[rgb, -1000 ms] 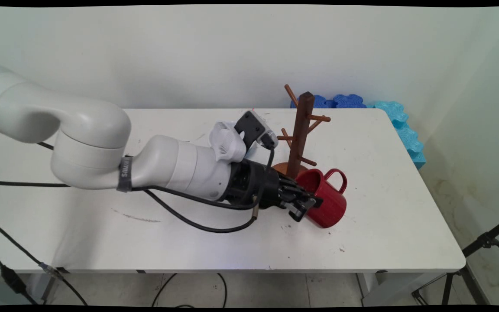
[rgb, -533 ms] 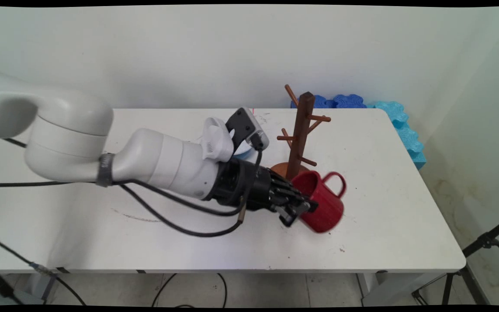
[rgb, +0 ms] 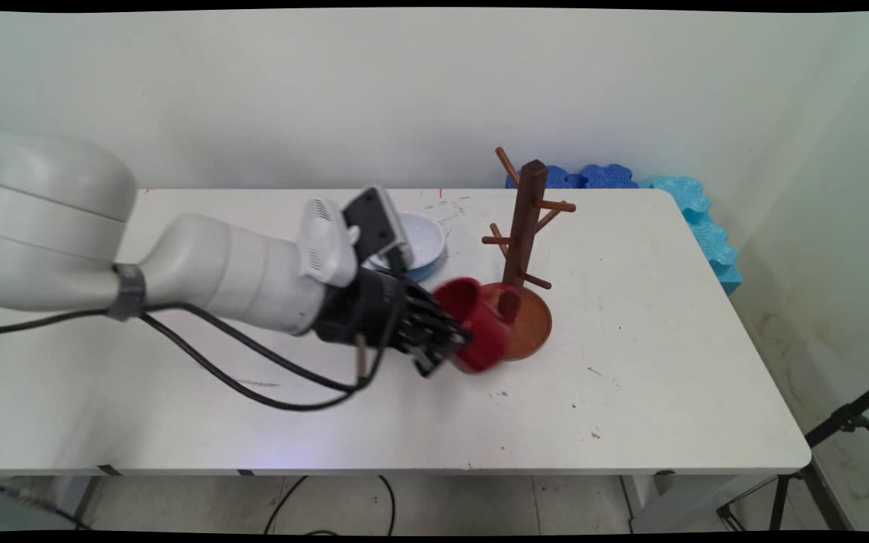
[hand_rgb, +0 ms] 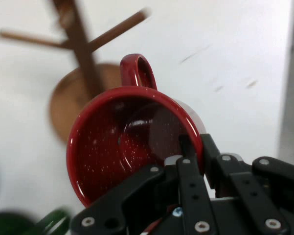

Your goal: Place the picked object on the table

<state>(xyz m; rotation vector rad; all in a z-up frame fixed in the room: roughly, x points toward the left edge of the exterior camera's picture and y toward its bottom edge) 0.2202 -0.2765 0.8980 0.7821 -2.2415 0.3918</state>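
Left to right. White arm link enters from the left, black cables slung under it. Black two-finger gripper (rgb: 446,348) clenched on the rim wall of the glossy red speckled enamel mug (rgb: 476,326): in the hand view one finger lies inside the bowl, the other outside, wall pinched between.

Mug held low at the white table (rgb: 668,362), tipped on its side, mouth facing back toward the wrist, base pointing right. Its loop handle (hand_rgb: 137,71) sits on the far side from the gripper, toward the tree.

Behind the wrist: white bowl with blue underside (rgb: 419,241), on the table.

Just right of the mug: dark brown wooden mug tree (rgb: 523,226) on a round orange-brown base (rgb: 529,324). Mug overlaps the base's left edge in the main view; contact cannot be told. Pegs stand above and right of the mug.
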